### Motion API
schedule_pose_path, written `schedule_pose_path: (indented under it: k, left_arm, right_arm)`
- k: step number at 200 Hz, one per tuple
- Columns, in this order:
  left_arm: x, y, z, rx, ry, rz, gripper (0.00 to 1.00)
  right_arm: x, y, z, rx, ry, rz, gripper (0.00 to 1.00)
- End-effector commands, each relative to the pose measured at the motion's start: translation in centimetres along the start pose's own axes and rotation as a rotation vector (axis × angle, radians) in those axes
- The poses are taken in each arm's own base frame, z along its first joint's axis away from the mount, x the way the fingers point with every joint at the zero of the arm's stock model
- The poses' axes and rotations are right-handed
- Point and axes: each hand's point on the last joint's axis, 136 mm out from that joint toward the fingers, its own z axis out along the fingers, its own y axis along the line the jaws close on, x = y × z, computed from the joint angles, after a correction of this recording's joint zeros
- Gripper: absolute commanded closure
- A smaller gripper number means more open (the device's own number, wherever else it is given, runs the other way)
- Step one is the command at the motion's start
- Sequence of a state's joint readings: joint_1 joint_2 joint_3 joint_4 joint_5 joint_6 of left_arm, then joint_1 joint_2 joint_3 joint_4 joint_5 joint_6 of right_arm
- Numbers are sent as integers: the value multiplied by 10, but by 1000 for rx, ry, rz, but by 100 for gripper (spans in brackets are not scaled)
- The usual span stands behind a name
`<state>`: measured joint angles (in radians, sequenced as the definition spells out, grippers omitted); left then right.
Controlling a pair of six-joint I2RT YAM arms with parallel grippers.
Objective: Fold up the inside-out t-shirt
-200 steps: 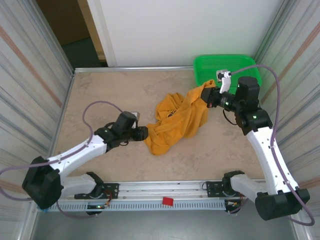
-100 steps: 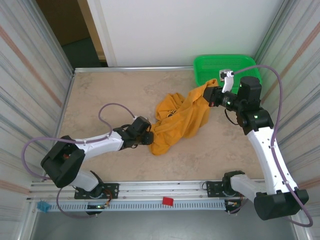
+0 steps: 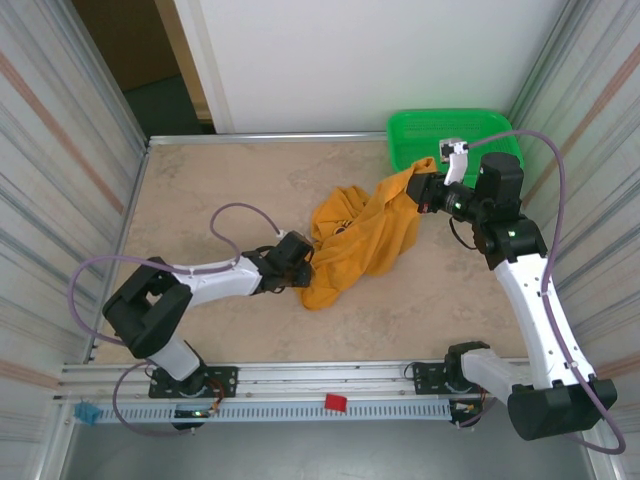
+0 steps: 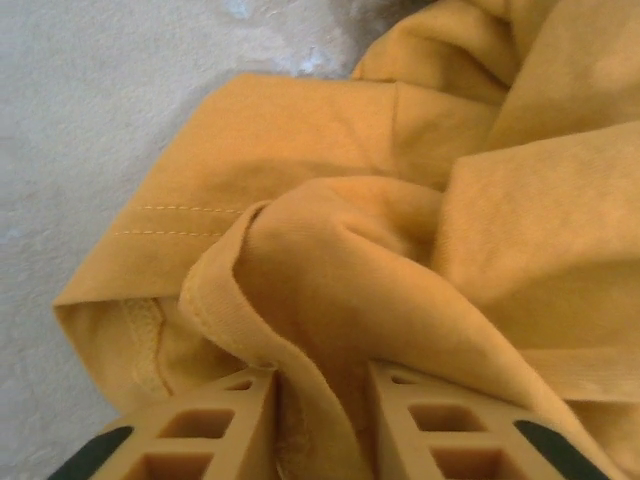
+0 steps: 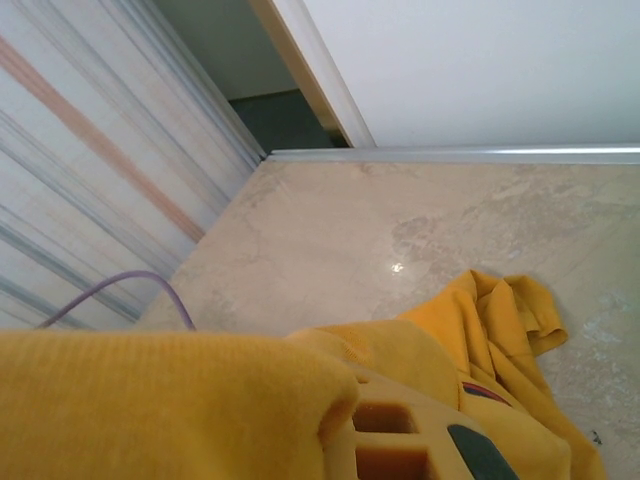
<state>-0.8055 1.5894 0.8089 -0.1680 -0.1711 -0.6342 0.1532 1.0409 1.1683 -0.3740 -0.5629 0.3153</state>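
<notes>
The left gripper [image 3: 302, 263] has advanced to the t-shirt [image 3: 362, 238] and is closing on a fold; the right gripper [image 3: 424, 192] grips a raised edge. Spreading can soon begin.

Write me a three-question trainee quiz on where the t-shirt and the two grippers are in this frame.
1. True or false: the t-shirt lies flat and spread out on the table.
2. What stands at the table's far right corner? A. a green basket B. a red bucket C. a cardboard box
3. Fill in: one end of the cloth slopes up to the ___ gripper, which holds it.
Key: 1 false, it is bunched in a heap. 2 A. 3 right: the right gripper holds that end, while the left gripper has a fold between its fingers.
</notes>
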Motion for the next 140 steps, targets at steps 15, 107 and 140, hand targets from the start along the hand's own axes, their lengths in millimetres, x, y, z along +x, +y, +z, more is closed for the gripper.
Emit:
schedule_pose_path:
  k: [15,107,140]
  left_arm:
    - [-1,23,-11,-98,-26,5,94]
    - [-261,36,-366,609,-769,-83,100]
    - [-292,6,-493,701,-1003,47,100]
  right_arm:
    - [-13,-10,-7,42,-59,31,100]
    - [-186,-53,-112,123,-525,254,100]
    - [-230,13,-150,18,-619,129,100]
